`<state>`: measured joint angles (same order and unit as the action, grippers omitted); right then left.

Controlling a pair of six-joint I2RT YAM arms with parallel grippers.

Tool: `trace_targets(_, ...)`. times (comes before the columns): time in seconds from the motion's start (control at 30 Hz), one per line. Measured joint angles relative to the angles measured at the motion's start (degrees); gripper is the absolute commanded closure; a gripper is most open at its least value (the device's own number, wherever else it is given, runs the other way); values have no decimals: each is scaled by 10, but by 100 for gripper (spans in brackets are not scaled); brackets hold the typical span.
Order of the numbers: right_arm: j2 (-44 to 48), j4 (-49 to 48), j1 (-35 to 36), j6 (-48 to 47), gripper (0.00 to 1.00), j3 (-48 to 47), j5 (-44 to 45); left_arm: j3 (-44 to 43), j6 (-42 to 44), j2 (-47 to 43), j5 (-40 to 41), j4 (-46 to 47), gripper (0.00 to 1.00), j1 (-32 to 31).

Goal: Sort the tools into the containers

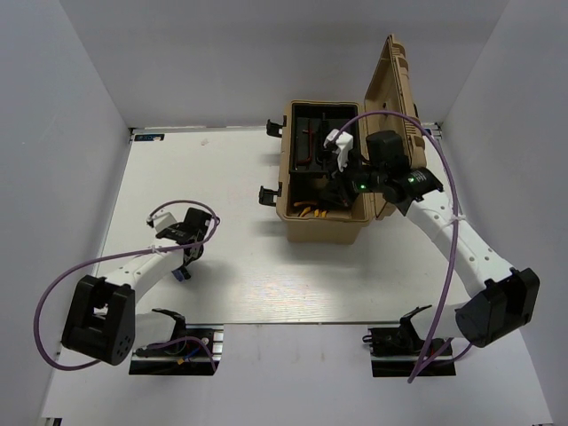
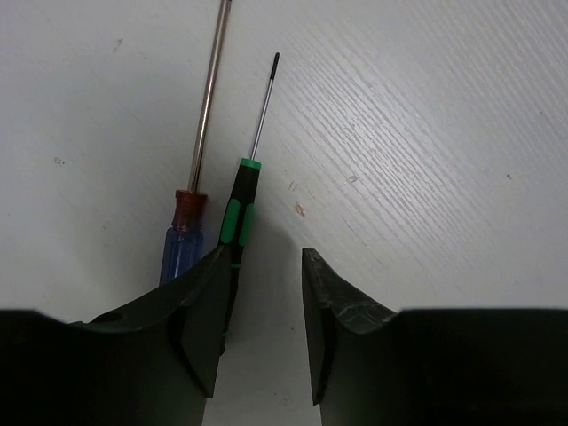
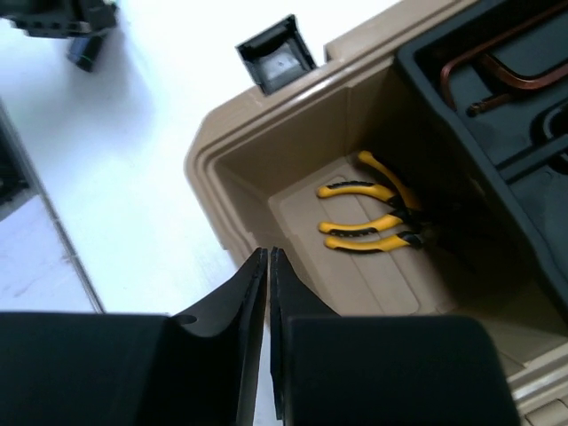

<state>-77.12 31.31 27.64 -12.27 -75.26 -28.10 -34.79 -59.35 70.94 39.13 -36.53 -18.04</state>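
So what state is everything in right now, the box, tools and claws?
Toolbox: lid open, upright.
Latch: undone.
Pliers: lying inside the toolbox.
Green screwdriver: flat on the table.
Blue screwdriver: flat beside it.
Left gripper: open, empty.
Right gripper: shut, empty.

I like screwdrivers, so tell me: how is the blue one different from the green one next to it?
The blue screwdriver has a see-through blue handle with a red collar; the green screwdriver has a black handle with green bands. The blue one's shaft is thicker and runs out of view; the green one's is thin and ends in a dark tip. Both lie side by side on the white table, tips pointing the same way.
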Motion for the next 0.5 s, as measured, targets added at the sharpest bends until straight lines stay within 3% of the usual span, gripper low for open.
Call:
trace_targets(0.27,5,17,-9,14,89,-24,-92,30,5,6,-15,20,54,19)
trace_targets(0.5,5,19,-12,20,89,-30,-120,41,4,17,-17,32,59,25)
